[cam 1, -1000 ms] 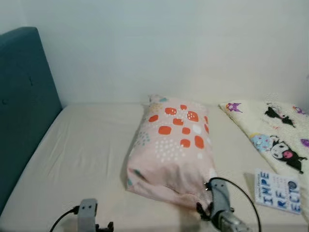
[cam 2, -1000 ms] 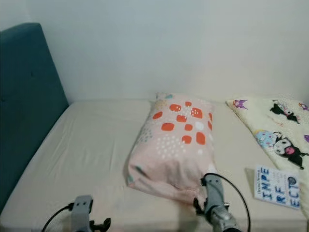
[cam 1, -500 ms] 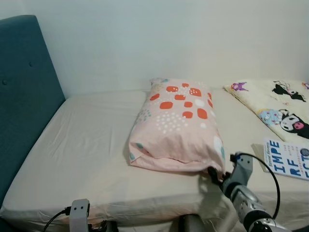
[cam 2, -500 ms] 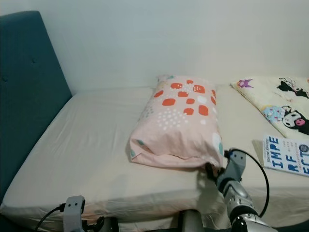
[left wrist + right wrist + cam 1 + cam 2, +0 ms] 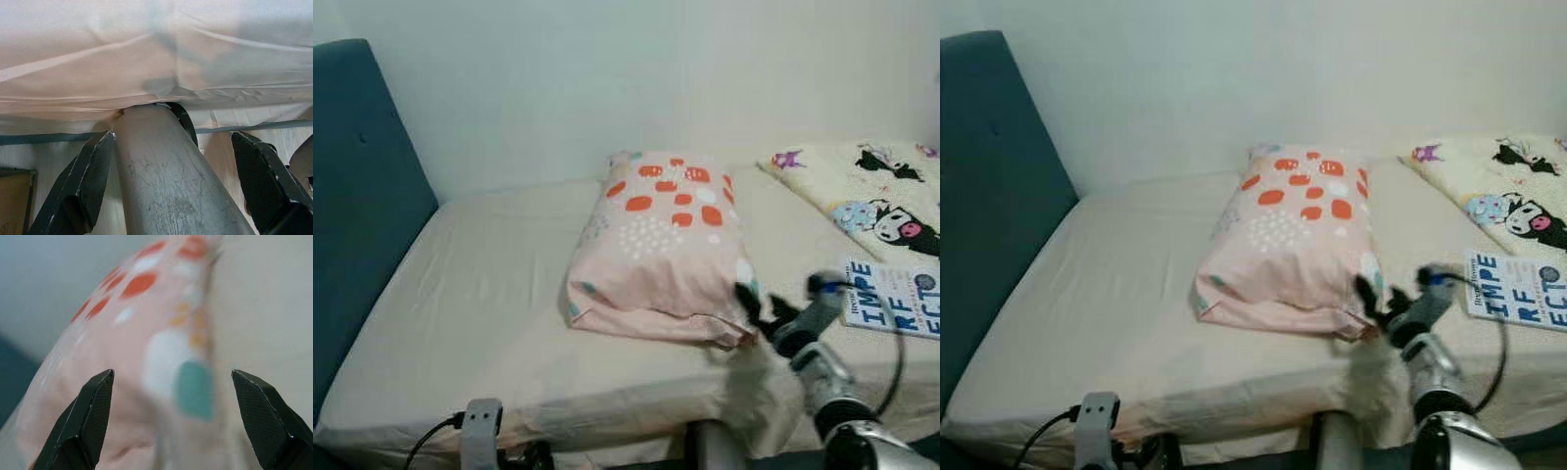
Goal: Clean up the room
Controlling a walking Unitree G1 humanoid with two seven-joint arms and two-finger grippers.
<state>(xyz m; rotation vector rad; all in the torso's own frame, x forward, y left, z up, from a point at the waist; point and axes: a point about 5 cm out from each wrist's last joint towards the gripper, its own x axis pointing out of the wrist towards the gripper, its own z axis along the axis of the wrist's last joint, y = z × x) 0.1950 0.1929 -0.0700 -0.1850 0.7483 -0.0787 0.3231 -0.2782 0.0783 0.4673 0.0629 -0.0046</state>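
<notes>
Pink pillow [image 5: 658, 250] with orange spots lies on the cream bed [image 5: 480, 294], just ahead of the right gripper [image 5: 1383, 299], whose black fingers are spread wide, seemingly not touching it though the view is blurred. Beyond that gripper's outer side lies a book [image 5: 895, 298]. The left gripper [image 5: 171, 181] hangs low by the bed edge, fingers spread.

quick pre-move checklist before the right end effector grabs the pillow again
1. Right end effector open: ok, fingers spread in the right wrist view.
2. Aimed at the pillow: ok, its near right corner lies between the fingers.
3. Fingers around the fabric: not ok, nothing gripped yet.
4. Book out of the path: ok, it lies apart to the right on the bed.
5. Left end effector out of the way: ok, low below the bed edge, open.
6. Cartoon blanket clear of the pillow: ok.
</notes>
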